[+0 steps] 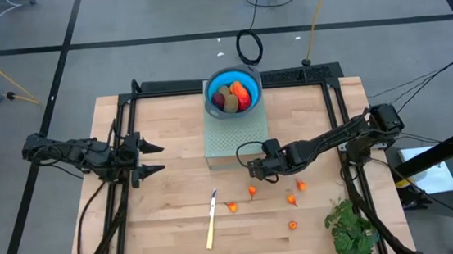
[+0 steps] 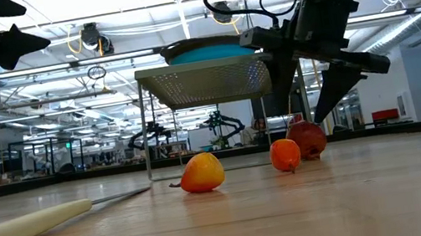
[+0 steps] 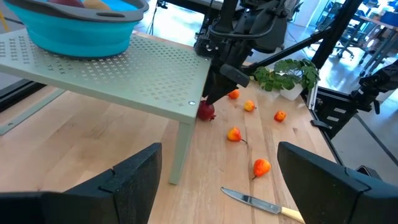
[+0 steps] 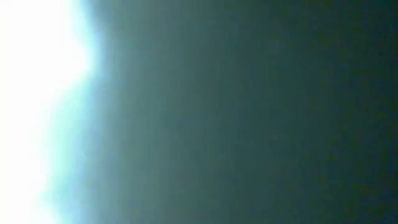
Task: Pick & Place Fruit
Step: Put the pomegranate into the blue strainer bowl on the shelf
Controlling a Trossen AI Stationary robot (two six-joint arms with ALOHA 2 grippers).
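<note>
Fruit first: you've got several pieces already in the blue bowl — an orange-red oblong, brownish ovals and a dark red one beside it. The bowl sits on a pale green perforated stand at the back middle of the wooden table. One dark red ball lies on the table right at the stand's front corner, just beside the right gripper's fingertips; not gripped. Small orange bits are scattered on the table in front of the stand, five visible from above.

Right gripper hangs at the stand's front edge, pointing down toward the table, fingers partly apart, holding nothing you can see. Its wrist view is just a blur.

Left gripper waits at the table's left side, well apart from the fruit, fingers spread wide, empty.

Knife lies left of the orange bits; leafy green bunch at the near right corner.
</note>
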